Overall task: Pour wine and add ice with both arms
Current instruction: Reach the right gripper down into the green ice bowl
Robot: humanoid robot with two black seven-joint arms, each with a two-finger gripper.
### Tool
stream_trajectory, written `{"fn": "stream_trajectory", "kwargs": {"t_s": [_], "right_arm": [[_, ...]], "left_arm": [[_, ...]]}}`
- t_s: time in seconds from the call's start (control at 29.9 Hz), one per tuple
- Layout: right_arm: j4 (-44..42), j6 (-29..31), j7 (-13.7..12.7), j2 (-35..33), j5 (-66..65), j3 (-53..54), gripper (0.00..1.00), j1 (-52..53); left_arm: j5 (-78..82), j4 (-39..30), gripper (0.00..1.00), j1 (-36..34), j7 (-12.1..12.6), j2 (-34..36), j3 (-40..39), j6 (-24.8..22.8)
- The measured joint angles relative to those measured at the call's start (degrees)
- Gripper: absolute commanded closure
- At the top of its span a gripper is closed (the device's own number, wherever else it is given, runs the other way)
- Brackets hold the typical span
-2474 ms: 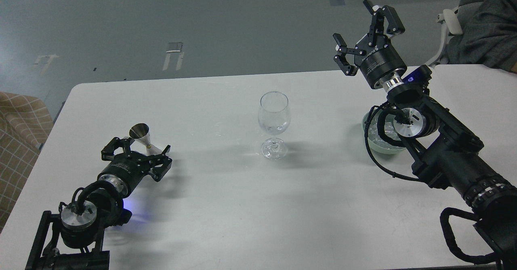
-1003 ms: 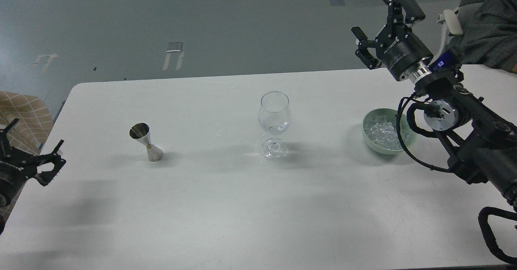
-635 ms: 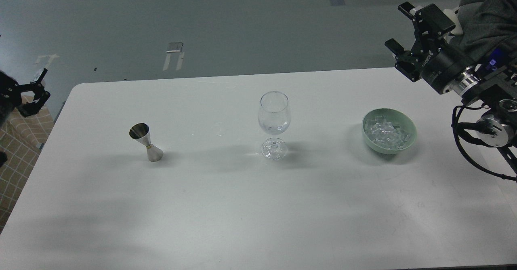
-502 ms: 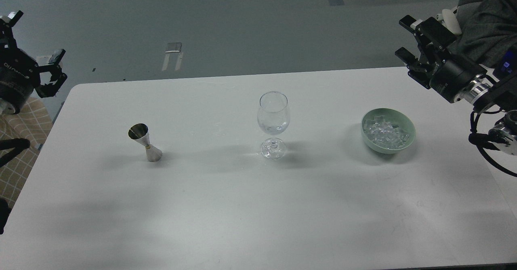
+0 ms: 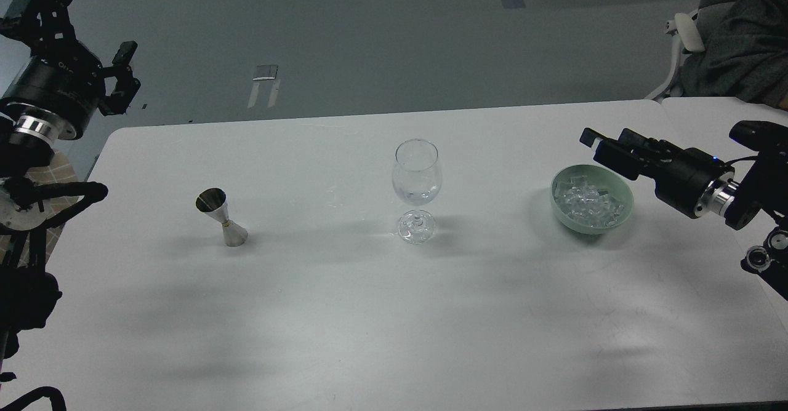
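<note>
Clear stemmed glass point(image 5: 417, 180), steel hourglass jigger point(image 5: 220, 215), glassy ice point(image 5: 588, 202) — left pincer point(image 5: 77, 23) spread, right pincer point(image 5: 606, 146) open

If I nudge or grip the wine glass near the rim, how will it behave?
The glass probably tips easily: a tall bowl on a thin stem over a small foot. Its clear, smooth wall looks slippery and fragile, so a hard pinch risks cracking it. It holds little, so it is likely light and may slide on the table.
</note>
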Motion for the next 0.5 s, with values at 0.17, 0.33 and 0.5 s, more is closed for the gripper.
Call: {"fn": "stream_trajectory", "kwargs": {"t_s": [0.17,0.33,0.5], "right_arm": [[-1.39,0.14,-0.04,-0.36,-8.48,0.00,0.00,-0.83],[-3.88,0.23,-0.04,-0.25,-13.97,0.00,0.02,-1.07],[-4.91,0.05,0.14,0.12,-15.11,-0.81,0.28,-0.90]], "left_arm": [[0.00,-0.36,0.03,0.06,0.00,-0.56,0.09,0.00],[0.06,-0.46,0.03,0.25,0.00,-0.70,0.15,0.01],[0.11,-0.84,0.03,0.39,0.00,-1.71,0.18,0.00]]}}
